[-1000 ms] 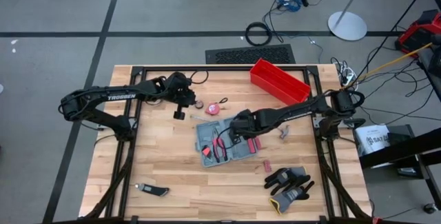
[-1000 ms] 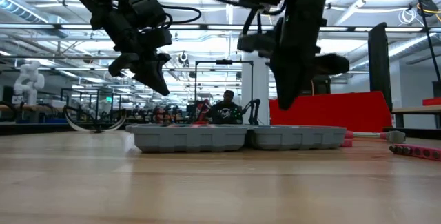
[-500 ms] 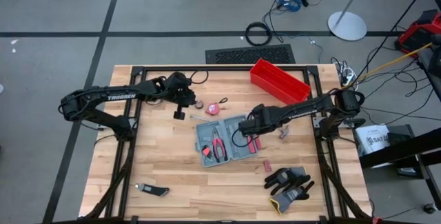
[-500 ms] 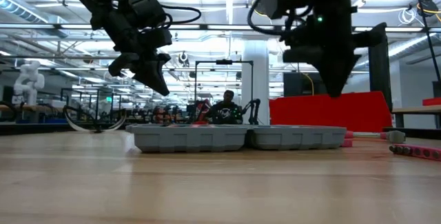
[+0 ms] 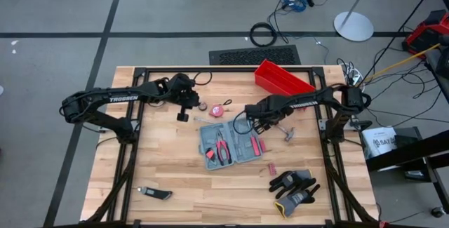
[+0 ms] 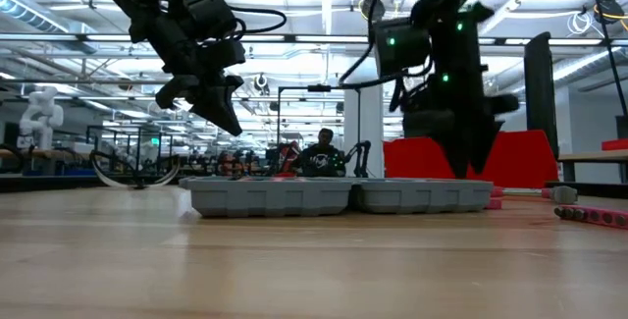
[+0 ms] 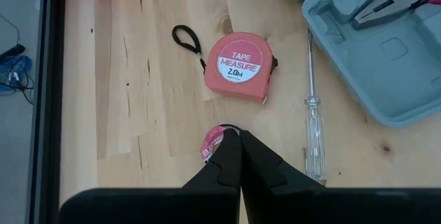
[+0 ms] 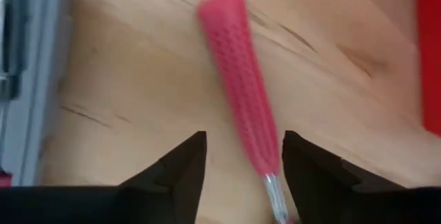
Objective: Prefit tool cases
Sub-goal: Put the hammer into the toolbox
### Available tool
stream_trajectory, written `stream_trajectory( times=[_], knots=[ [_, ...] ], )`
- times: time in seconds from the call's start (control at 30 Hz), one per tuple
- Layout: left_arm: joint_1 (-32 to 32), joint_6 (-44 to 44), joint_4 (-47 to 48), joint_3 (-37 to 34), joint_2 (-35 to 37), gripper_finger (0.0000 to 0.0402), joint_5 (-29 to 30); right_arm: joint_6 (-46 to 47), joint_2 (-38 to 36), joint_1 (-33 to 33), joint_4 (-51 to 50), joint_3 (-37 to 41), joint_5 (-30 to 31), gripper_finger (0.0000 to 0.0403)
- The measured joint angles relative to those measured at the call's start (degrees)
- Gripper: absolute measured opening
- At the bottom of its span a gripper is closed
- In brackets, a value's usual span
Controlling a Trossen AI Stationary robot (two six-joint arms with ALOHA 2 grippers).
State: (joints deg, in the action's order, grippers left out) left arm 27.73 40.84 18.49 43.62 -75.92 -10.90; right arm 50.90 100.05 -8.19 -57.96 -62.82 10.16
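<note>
Right gripper [image 8: 240,165]: fingers spread apart and holding nothing, poised low over bare wood just beyond the far edge of the tool case [image 5: 229,143], between the case and the red bin [image 5: 283,82]. Directly between and ahead of its fingers in the right wrist view: a pink-red textured tool handle [image 8: 240,79] lying flat on the table, its metal shank running toward the camera; not gripped. Tool case: grey-blue, hinged, lying open and flat near the middle of the table [image 5: 161,165], both halves facing up; red-handled pliers [image 5: 223,150] seated in one half, further small red-handled pieces in the half nearer the right arm. In the low view the open case [image 6: 341,196] reads as two shallow grey trays side by side, with the right gripper [image 6: 461,152] hanging just behind its right half. Left gripper [image 7: 239,156]: fingers pressed together, empty, raised above the far left part of the table, well apart from the case. Below it, in the left wrist view: a pink tape measure [image 7: 238,67] with a black wrist loop, a clear-handled screwdriver [image 7: 313,127] beside the case's edge, and a small pink roll [image 7: 212,143] partly hidden by the fingers. Near edge of table: black and grey gloves [image 5: 295,188] at the right, a small dark knife-like tool [image 5: 156,193] at the left. A loose pink piece [image 5: 271,168] lies between gloves and case.
</note>
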Motion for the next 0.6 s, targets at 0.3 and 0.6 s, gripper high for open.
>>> stream_trajectory(
  times=[0.3, 0.6],
  knots=[
    [0.0, 0.0, 0.0, 0.0, 0.0, 0.0002, 0.0, -18.0, 0.3, -7.3, 12.3, 7.3, -7.3, 0.0166],
    [0.0, 0.0, -0.5, 0.0, 0.0, 0.0002, 0.0, -24.4, 2.5, -10.3, 12.2, 7.3, -13.3, 0.0077]
  ],
)
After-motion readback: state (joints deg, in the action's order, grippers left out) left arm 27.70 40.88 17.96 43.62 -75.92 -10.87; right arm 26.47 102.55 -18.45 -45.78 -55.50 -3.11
